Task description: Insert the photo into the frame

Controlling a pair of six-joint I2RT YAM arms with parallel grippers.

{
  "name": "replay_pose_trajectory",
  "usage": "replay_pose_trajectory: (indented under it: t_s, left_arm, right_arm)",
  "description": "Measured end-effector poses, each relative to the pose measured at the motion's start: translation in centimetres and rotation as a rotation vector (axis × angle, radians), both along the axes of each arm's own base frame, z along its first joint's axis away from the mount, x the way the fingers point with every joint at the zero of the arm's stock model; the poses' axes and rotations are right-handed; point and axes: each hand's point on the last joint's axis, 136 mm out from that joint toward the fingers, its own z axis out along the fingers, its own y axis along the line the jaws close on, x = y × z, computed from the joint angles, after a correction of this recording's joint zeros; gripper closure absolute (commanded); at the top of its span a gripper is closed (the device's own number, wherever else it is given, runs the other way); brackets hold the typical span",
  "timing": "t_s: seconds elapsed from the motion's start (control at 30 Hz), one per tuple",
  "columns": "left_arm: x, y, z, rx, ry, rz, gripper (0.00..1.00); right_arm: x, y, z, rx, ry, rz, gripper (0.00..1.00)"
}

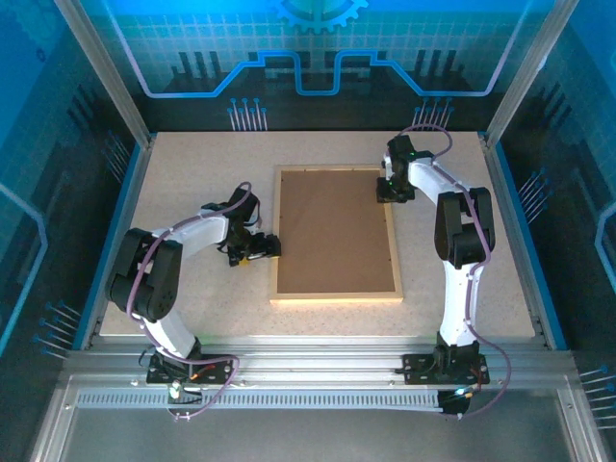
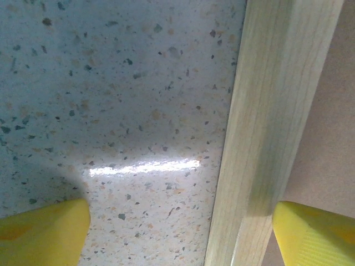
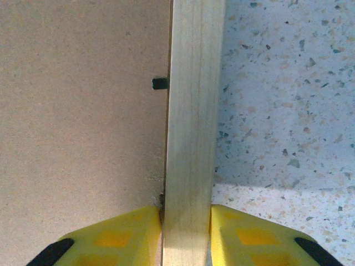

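Nearest the lens, the two yellow pads [image 3: 119, 233] of the right gripper [image 3: 186, 215] are clamped on the right rail of the frame [image 3: 191, 111], one pad on each side of it.

Count: two arms, two grippers, one frame [image 1: 336, 296], one brown backing board [image 1: 334, 231], and several small dark tabs [image 3: 160, 83] at the board's edge.

The frame lies flat at the middle of the speckled table [image 1: 192, 173], with the board inside its rails. The right gripper [image 1: 387, 190] grips the rail near the far right corner.

The left gripper [image 1: 272, 246] stands at the left rail, about midway along it. Its jaws are wide apart and straddle the rail [image 2: 266, 138]. One finger [image 2: 44, 230] is over bare table, well clear of the wood. The other finger [image 2: 313, 233] is on the board side, just beside the rail.

All four fingers are cut off by the picture edges. Whether the left gripper's board-side finger touches the wood cannot be told.
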Motion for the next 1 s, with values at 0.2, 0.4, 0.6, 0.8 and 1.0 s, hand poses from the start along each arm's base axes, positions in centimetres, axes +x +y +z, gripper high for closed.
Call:
replay_pose_trajectory:
  t_s: [0.2,0.4,0.6,0.8,1.0]
  left_arm:
    - [-0.1,-0.5,-0.1,-0.005,-0.002,0.005,0.14]
    - [-0.1,-0.4,-0.1,0.002,-0.005,0.009,0.13]
    - [-0.3,-0.2,0.0,0.02,-0.008,0.006,0.13]
    - [-0.6,-0.1,0.0,0.027,0.003,0.006,0.13]
    - [-0.9,-0.2,-0.2,0.021,0.01,0.007,0.13]
  right_arm:
    - [0.0,0.0,0.0,0.0,0.0,0.0,0.68]
    - [0.0,0.0,0.0,0.0,0.0,0.0,0.68]
    - [0.0,0.0,0.0,0.0,0.0,0.0,0.68]
    - [0.0,0.0,0.0,0.0,0.0,0.0,0.68]
    - [0.0,0.0,0.0,0.0,-0.001,0.0,0.68]
